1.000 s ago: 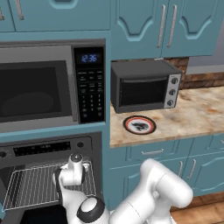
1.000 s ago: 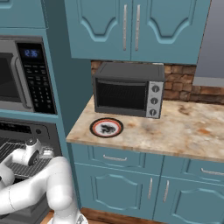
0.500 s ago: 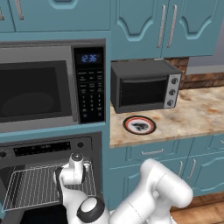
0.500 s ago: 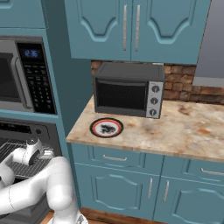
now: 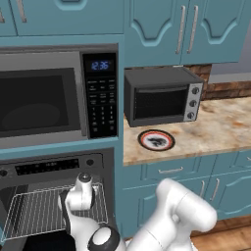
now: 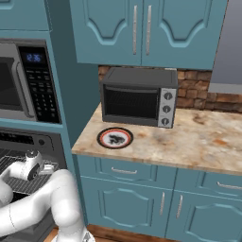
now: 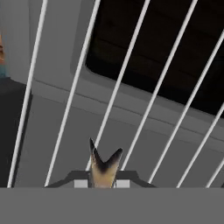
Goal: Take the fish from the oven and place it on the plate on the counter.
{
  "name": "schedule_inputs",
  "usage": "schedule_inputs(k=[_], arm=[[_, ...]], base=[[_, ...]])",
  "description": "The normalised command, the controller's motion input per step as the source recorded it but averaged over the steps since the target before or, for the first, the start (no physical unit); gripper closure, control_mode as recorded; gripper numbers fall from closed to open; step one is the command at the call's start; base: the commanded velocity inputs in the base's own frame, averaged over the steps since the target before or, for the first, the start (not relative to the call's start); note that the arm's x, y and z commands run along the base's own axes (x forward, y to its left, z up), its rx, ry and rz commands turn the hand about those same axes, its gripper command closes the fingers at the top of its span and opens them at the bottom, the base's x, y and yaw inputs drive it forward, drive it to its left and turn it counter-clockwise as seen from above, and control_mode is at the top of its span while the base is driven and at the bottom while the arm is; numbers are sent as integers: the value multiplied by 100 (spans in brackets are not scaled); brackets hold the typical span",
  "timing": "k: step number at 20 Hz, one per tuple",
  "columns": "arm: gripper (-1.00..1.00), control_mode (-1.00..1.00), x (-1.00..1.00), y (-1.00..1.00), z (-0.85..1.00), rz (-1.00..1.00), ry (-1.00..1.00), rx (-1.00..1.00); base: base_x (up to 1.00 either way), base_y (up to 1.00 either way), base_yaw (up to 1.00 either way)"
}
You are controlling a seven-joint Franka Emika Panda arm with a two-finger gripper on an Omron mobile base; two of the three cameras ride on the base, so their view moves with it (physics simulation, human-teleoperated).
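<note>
The oven (image 5: 59, 165) stands open with its wire rack (image 5: 29, 215) drawn out, and my hand (image 5: 78, 198) reaches down over the rack. In the hand view, the fish (image 7: 104, 166) shows as a tan, dark-edged forked tail. It sticks up between the fingertips of my gripper (image 7: 103, 183), which is shut on it just above the rack's wires (image 7: 118, 83). The rest of the fish is hidden. The plate (image 5: 156, 140) (image 6: 115, 138), red-rimmed with a dark motif, lies bare on the counter (image 5: 223, 122) (image 6: 198, 142) to the right of the oven.
A black toaster oven (image 5: 162, 95) (image 6: 138, 97) stands just behind the plate. A keypad microwave (image 5: 44, 100) sits above the oven. Teal drawers (image 6: 127, 172) run under the counter and teal cabinets (image 6: 142, 28) hang above it.
The jaws have closed in on the fish tail. The arm and hand have drawn back slightly but stay over the rack, and the plate has not moved.
</note>
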Motion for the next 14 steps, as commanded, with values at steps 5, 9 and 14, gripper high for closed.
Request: schedule_inputs(k=[5,9,14], arm=[[100,-100,-21,22,-19,13,2,0],[100,-100,-45,-1,4,7,-2,0],[100,-100,-77,-22,58,0,-3,0]], base=[[0,0,0],[0,0,0],[0,0,0]])
